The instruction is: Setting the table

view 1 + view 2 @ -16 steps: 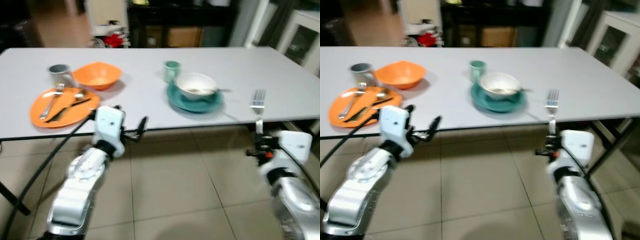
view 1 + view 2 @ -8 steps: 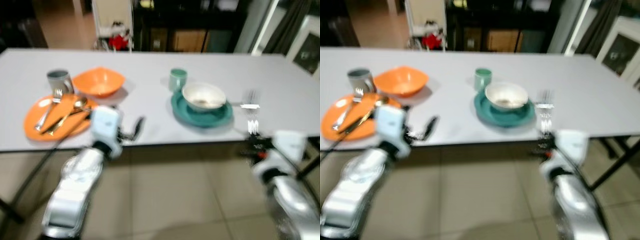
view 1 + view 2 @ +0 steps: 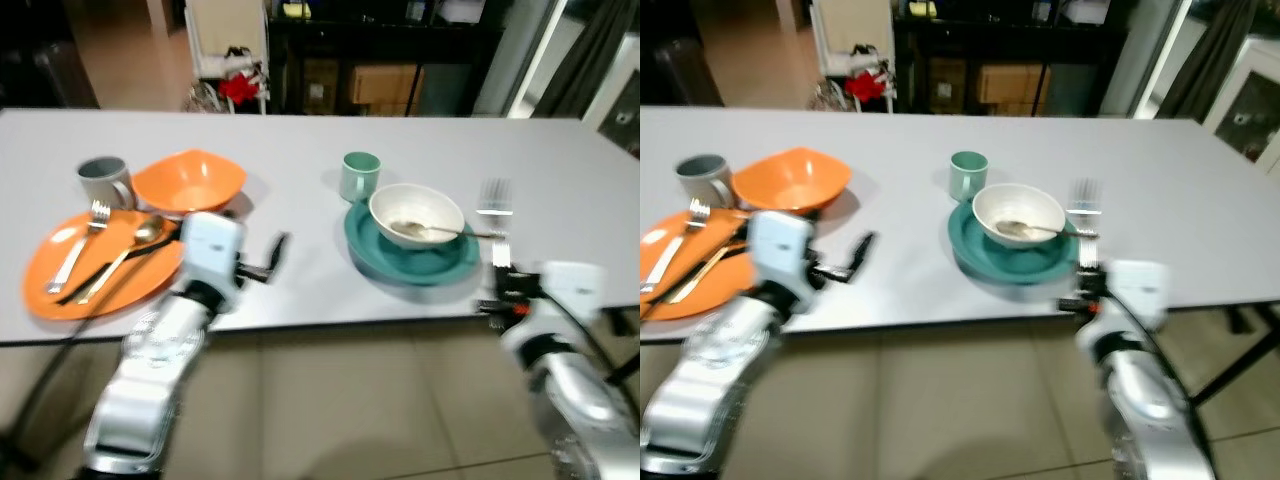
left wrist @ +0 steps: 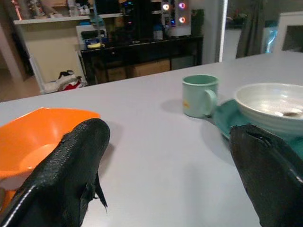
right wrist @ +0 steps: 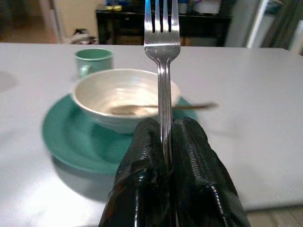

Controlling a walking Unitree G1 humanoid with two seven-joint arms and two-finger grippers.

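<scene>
- fork [image 5: 162,52]: silver metal, four tines, slim straight handle; held upright, tines up, its handle pinched between the pressed-together black fingers [image 5: 150,156] of the right gripper [image 3: 500,283]; it stands at the near table edge, just beside the teal plate on its right side.
- right gripper: black fingers on a white wrist block, silver arm below; blurred in the head views, so the fork's tines [image 3: 495,195] read only as a pale smear there.
- left gripper [image 3: 272,255]: fingers spread wide and holding nothing, over the bare table between the two place settings; the two finger pads [image 4: 75,175] frame the wrist view.
- table [image 3: 300,150]: pale grey, long; its far right end is cut off by the frame.
- teal plate [image 3: 375,255]: round, carrying a white bowl [image 3: 415,213] with a spoon [image 5: 142,109] in it, handle sticking out over the rim toward the fork.
- green mug [image 3: 359,176]: just behind the teal plate.
- orange plate [image 3: 45,290]: at the left, holding a fork, a spoon and a dark utensil whose kind is hard to make out; partly covered by the left wrist.
- orange bowl [image 3: 190,182] and grey mug [image 3: 103,181]: just behind the orange plate.
</scene>
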